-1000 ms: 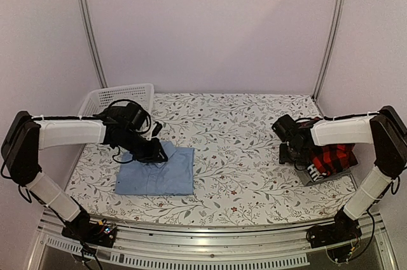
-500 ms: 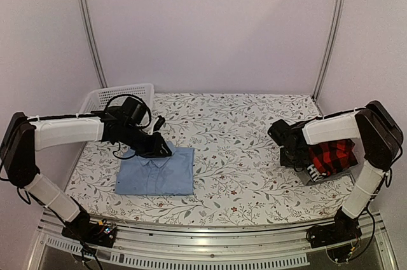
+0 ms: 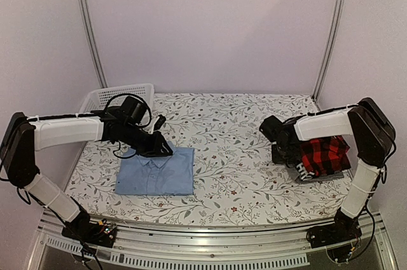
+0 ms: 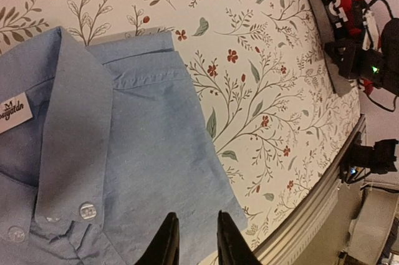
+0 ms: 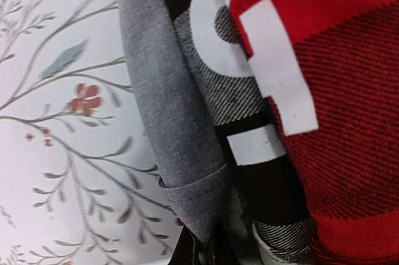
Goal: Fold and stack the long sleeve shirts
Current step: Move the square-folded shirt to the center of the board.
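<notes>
A light blue button-up shirt [image 3: 156, 175] lies folded flat at the front left; its collar and buttons show in the left wrist view [image 4: 137, 153]. My left gripper [image 3: 159, 149] [image 4: 193, 237] hovers over it near the collar, fingers slightly apart with nothing between them. At the right, a red-and-black plaid shirt [image 3: 325, 154] [image 5: 349, 140] with white lettering sits on top of a grey shirt. My right gripper [image 3: 286, 154] [image 5: 209, 251] is shut on the folded left edge of the grey shirt.
A white lattice basket [image 3: 117, 95] stands at the back left behind my left arm. The floral tablecloth [image 3: 235, 136] spans between the two shirt spots. The metal front rail [image 4: 312, 215] runs just past the blue shirt's near edge.
My right gripper has closed on the grey shirt's edge and drawn left, with the stack shifting left with it. The left gripper lifted slightly off the blue shirt, then held still.
</notes>
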`<action>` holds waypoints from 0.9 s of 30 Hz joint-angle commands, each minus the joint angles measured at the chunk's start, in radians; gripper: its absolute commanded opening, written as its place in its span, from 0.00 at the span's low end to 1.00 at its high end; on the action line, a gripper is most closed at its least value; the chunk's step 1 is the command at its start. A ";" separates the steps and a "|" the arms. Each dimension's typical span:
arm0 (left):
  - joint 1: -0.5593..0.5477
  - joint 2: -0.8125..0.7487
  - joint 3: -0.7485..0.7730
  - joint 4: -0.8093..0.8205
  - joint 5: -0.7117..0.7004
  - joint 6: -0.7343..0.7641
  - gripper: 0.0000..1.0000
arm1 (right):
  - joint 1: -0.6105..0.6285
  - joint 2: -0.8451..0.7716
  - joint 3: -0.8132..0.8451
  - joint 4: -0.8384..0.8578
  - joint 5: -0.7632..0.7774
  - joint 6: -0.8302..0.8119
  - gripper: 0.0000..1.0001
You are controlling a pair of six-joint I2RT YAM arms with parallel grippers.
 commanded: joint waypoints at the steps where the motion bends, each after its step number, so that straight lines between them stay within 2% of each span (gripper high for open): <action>1: -0.004 -0.005 0.009 0.026 0.011 0.005 0.21 | 0.097 0.069 0.094 0.036 -0.098 -0.008 0.00; 6: 0.000 -0.008 0.000 0.023 0.013 0.011 0.21 | 0.207 0.163 0.209 0.021 -0.133 -0.005 0.00; 10: 0.003 -0.009 -0.006 0.021 0.018 0.012 0.21 | 0.327 0.202 0.227 0.022 -0.176 -0.009 0.00; 14: 0.003 -0.002 -0.002 0.021 0.022 0.017 0.21 | 0.460 0.193 0.158 0.024 -0.203 -0.009 0.00; 19: 0.003 0.021 0.012 0.030 0.041 0.016 0.21 | 0.485 0.122 -0.075 0.032 -0.261 0.112 0.00; 22: 0.003 0.035 0.018 0.033 0.046 0.016 0.21 | 0.484 0.024 -0.183 0.032 -0.264 0.194 0.09; 27: 0.000 0.055 0.028 0.040 0.055 0.014 0.21 | 0.445 -0.084 -0.275 0.029 -0.268 0.282 0.27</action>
